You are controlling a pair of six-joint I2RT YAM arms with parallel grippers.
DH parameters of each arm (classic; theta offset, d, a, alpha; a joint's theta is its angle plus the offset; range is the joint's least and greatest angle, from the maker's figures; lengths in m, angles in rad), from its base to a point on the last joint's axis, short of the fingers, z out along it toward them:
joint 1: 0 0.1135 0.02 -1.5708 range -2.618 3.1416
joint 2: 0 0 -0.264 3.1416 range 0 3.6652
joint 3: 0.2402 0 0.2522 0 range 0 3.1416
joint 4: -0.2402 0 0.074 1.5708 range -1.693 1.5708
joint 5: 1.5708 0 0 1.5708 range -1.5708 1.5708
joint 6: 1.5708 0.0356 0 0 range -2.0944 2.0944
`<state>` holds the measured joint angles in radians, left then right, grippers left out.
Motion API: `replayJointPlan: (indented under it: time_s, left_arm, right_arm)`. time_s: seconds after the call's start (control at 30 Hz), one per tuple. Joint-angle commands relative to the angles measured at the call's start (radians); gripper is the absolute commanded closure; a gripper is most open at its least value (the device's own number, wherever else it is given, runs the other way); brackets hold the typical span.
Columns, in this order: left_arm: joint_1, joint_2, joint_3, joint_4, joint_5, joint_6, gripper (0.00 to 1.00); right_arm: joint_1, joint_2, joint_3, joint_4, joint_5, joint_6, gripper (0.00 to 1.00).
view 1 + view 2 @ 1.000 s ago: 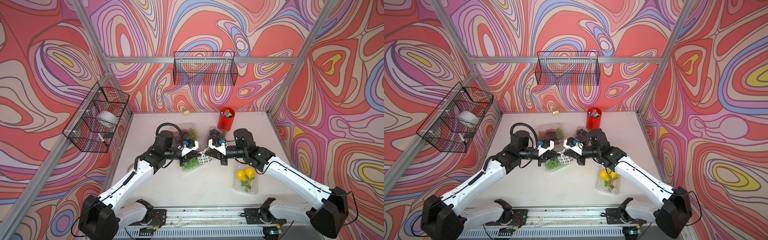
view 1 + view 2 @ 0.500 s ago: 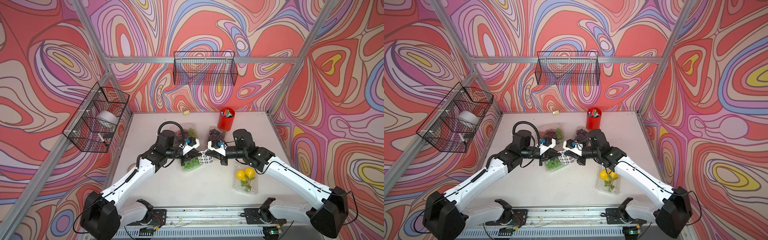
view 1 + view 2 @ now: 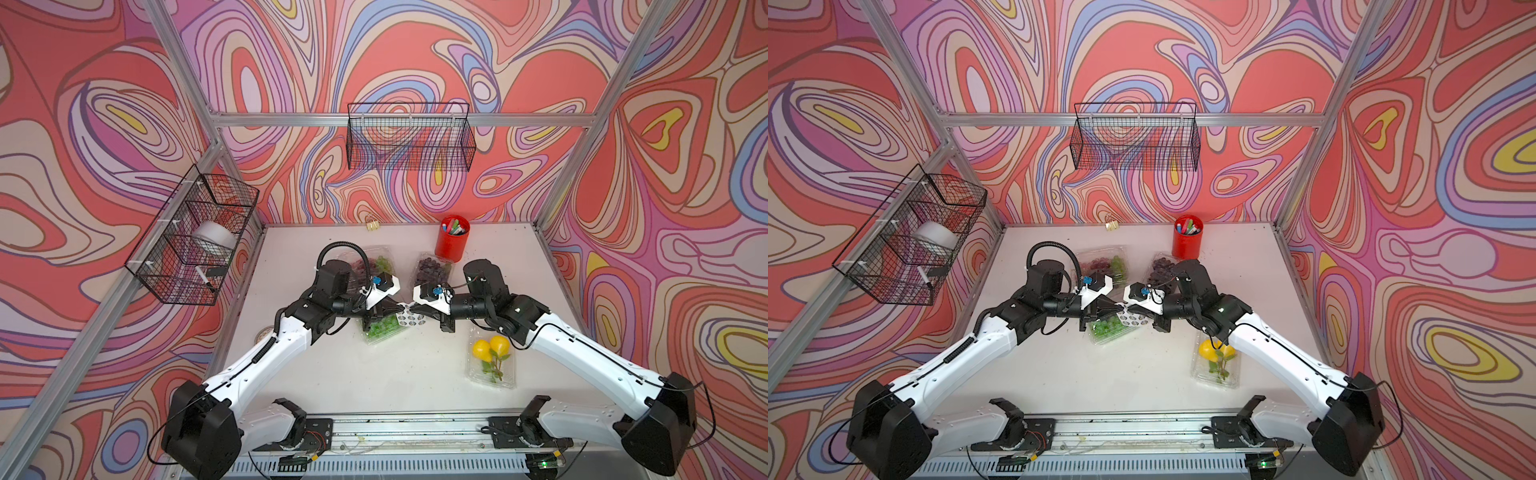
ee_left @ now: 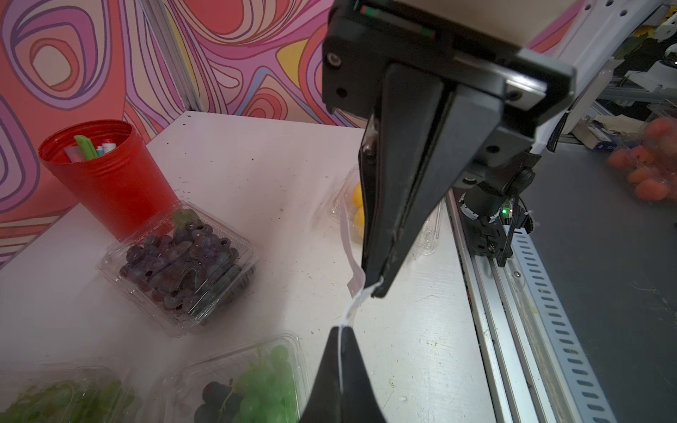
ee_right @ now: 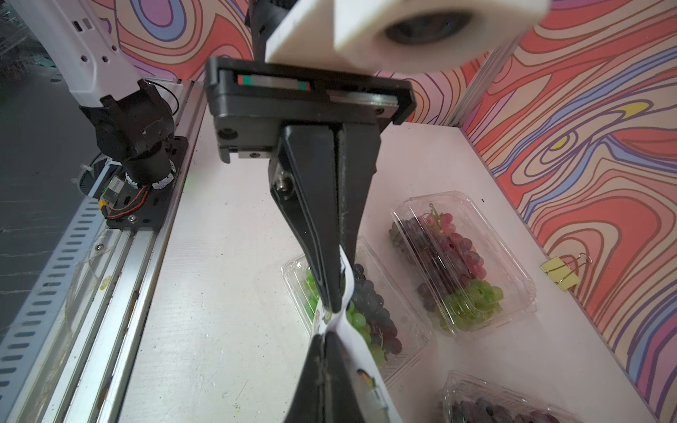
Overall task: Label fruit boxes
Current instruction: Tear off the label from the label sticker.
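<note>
Pinching one small white sticker sheet [image 3: 410, 318] between them, our left tool [image 3: 400, 309] and our right tool [image 3: 417, 309] meet tip to tip. Each tool is pressed tight on one edge of the sheet. In both wrist views we see the sheet bend a little between the tips. We hold it up in the air, just above the green grape box [image 3: 382, 329], which also has some dark grapes in it. Behind the left tool sits the red and green grape box [image 3: 376, 262]. Behind the right tool sits the purple grape box [image 3: 432, 270], just beside the red cup [image 3: 452, 245] full of pens. The yellow fruit box [image 3: 492, 365] lies by itself toward the front right of the worktop [image 3: 332, 374], near our right arm. All four boxes rest flat on the worktop.
</note>
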<state>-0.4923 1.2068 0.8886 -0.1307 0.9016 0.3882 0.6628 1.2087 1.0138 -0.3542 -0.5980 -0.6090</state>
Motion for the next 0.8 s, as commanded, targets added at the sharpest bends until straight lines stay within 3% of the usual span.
replayJointPlan:
  time_s: [0.0, 0.77]
  left_arm:
    - [-0.003, 0.011, 0.024, -0.018, -0.027, -0.011, 1.00]
    - [-0.003, 0.023, 0.039, -0.034, -0.030, -0.065, 1.00]
  right_arm:
    - [0.011, -0.004, 0.026, -0.022, -0.002, -0.017, 1.00]
    - [0.040, 0.014, 0.043, -0.082, 0.045, -0.062, 1.00]
